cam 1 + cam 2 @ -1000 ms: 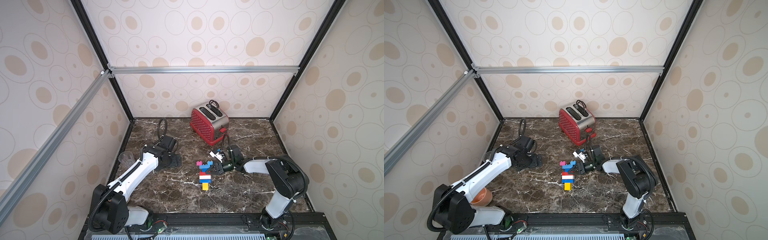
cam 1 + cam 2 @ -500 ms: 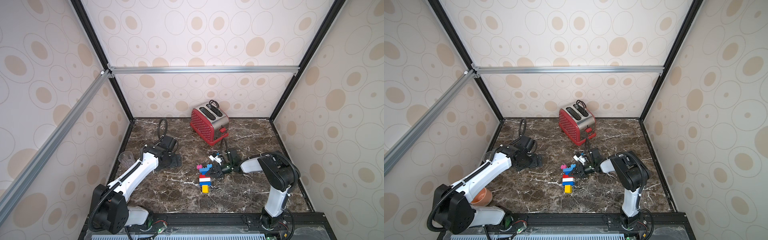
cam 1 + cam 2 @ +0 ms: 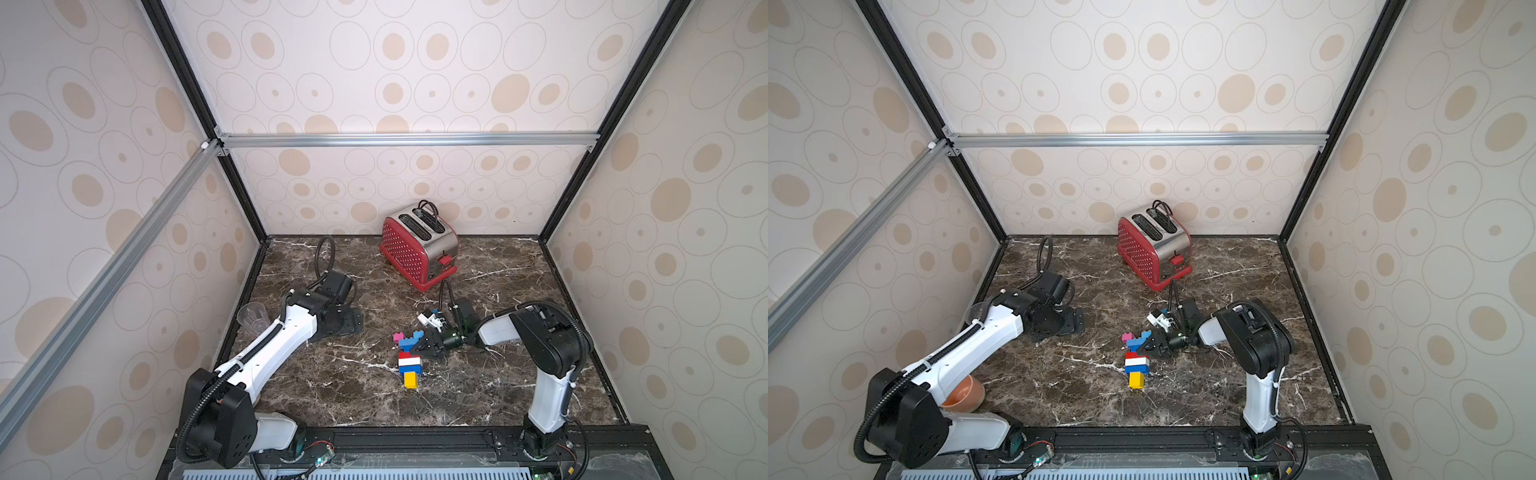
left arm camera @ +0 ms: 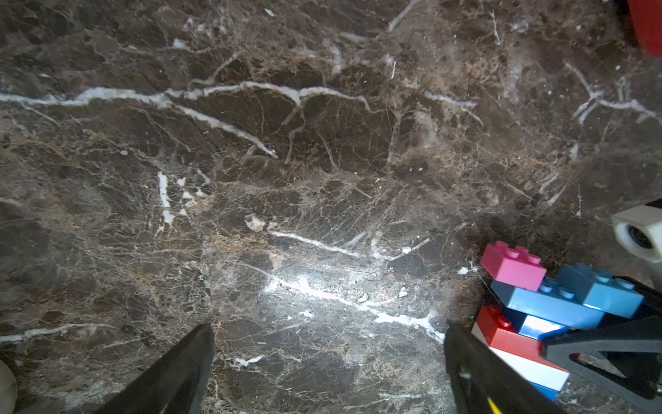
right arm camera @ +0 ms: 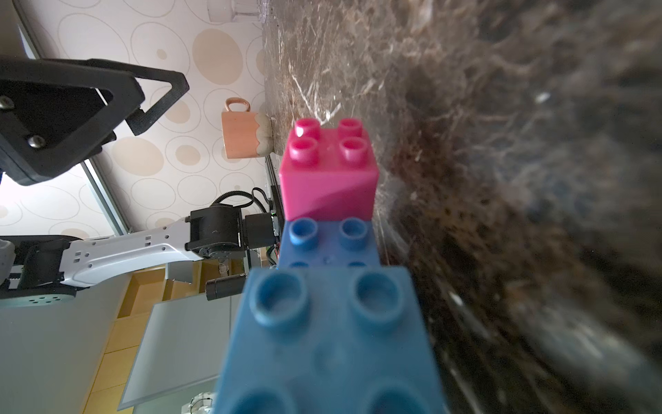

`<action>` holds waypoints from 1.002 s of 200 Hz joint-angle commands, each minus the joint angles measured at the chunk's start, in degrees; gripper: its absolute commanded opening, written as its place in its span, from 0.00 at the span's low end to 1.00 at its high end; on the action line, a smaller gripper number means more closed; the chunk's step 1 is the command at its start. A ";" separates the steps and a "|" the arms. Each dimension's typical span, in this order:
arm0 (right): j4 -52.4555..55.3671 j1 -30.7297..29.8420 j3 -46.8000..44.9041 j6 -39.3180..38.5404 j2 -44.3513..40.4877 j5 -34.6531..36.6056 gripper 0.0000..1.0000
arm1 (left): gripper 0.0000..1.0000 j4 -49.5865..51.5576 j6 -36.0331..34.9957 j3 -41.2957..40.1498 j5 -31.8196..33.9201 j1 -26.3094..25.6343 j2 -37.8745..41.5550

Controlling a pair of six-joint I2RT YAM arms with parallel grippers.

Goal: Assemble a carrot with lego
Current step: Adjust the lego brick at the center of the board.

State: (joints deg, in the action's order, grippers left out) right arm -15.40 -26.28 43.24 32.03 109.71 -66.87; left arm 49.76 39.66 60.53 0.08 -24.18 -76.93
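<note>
Right gripper [image 3: 420, 345] lies low over the dark brown marble tabletop [image 3: 332, 395], its black jaws drawn together on the blue top end of the carrot [image 3: 409, 361], a tapering stack of joined plastic lego bricks. That stack lies flat near the middle of the table, in front of the red-and-steel toaster [image 3: 415, 249]. Its small yellow tip points toward the front edge, followed by dark blue, white and red layers, then a narrow dark blue brick. Last comes a wider blue brick carrying 1 pink brick [image 5: 327, 179] and 1 light blue brick [image 5: 329, 322], 1 at each end. Exactly where the pads bite is hidden. Left gripper [image 4: 329, 329] sits near the carrot's pink side, jaws spread wide over bare marble, holding nothing.

Risk, as I judge it: the carrot rests loose on a smooth slab with nothing bracing its tip. Any sideways push or twist from the right arm could slide the whole stack. It could also lever a joint open, most likely where the wide blue layer meets the narrow dark blue one. Opening the jaws while moving off could drag the light blue brick free. A careless left-arm approach could knock the pink brick.
</note>
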 commanded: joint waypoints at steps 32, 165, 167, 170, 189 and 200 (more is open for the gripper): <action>6.75 0.03 2.36 -3.77 0.94 0.65 0.43 | 0.99 0.43 0.90 0.99 1.51 -0.41 0.99; 47.51 0.35 9.84 -21.48 -4.17 24.93 1.00 | 0.99 -2.49 -1.11 0.37 7.31 -0.36 0.46; 47.64 0.40 9.78 -21.44 -4.55 25.36 1.00 | 0.99 -2.57 -1.17 0.31 7.66 -0.34 0.46; 47.78 0.43 9.60 -21.22 -5.09 26.14 1.00 | 0.99 -2.69 -1.26 0.25 8.20 -0.38 0.46; 48.52 0.37 9.26 -20.34 -8.68 31.86 1.00 | 0.99 -3.33 -2.05 0.04 11.38 -0.42 0.18; 49.69 0.42 9.88 -20.39 -9.74 34.29 1.00 | 0.99 -3.51 -2.30 -0.12 13.47 -0.34 0.03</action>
State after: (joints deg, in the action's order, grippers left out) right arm 26.59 -26.33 54.39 12.49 101.51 -48.77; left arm 47.05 38.92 60.45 6.96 -24.23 -76.93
